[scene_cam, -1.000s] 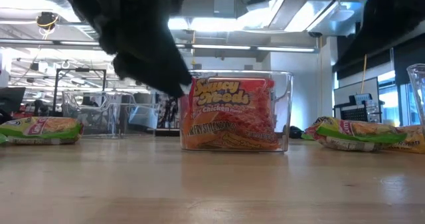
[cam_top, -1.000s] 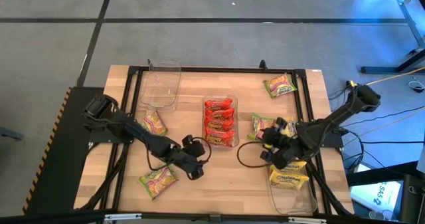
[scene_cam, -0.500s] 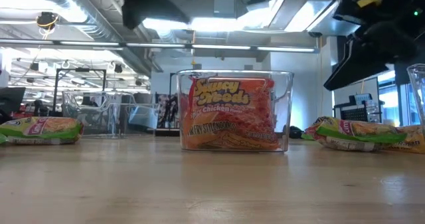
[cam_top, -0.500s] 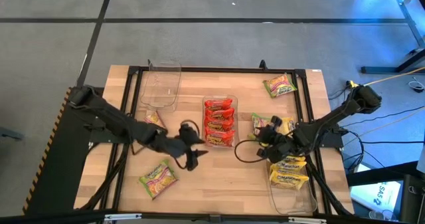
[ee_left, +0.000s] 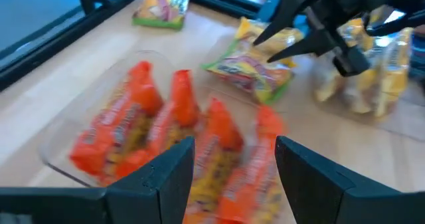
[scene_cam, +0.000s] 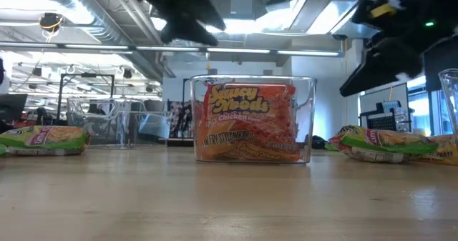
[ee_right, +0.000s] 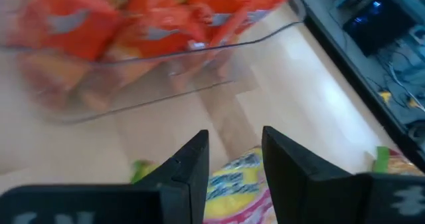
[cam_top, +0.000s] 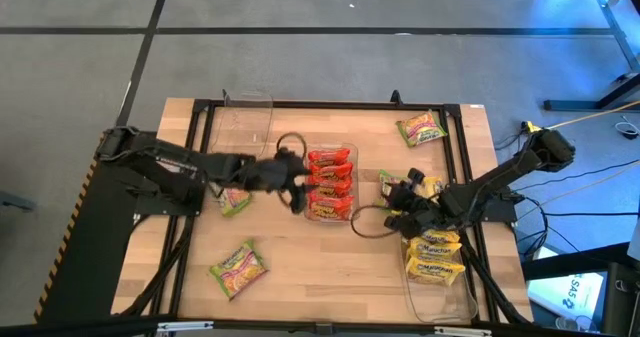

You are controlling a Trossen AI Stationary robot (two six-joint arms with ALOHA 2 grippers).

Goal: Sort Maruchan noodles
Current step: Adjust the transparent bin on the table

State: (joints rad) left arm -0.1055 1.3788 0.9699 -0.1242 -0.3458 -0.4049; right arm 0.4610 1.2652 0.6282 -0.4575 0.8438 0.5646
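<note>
Red noodle packets fill the clear middle tray. Yellow packets lie in the right tray, which sits near the table's front right corner. Green packets are still loose: one at far right, one just right of the middle tray, one at near left, one at left, beside the empty far-left tray. Within the last second the left gripper has swung from the near-left packet up over the middle tray's left rim, fingers spread and empty. The right gripper has edged over the green packet beside that tray, fingers apart, nothing pinched. Judged so, that green packet is the next pick, and the left arm has bypassed its nearer packet.
</note>
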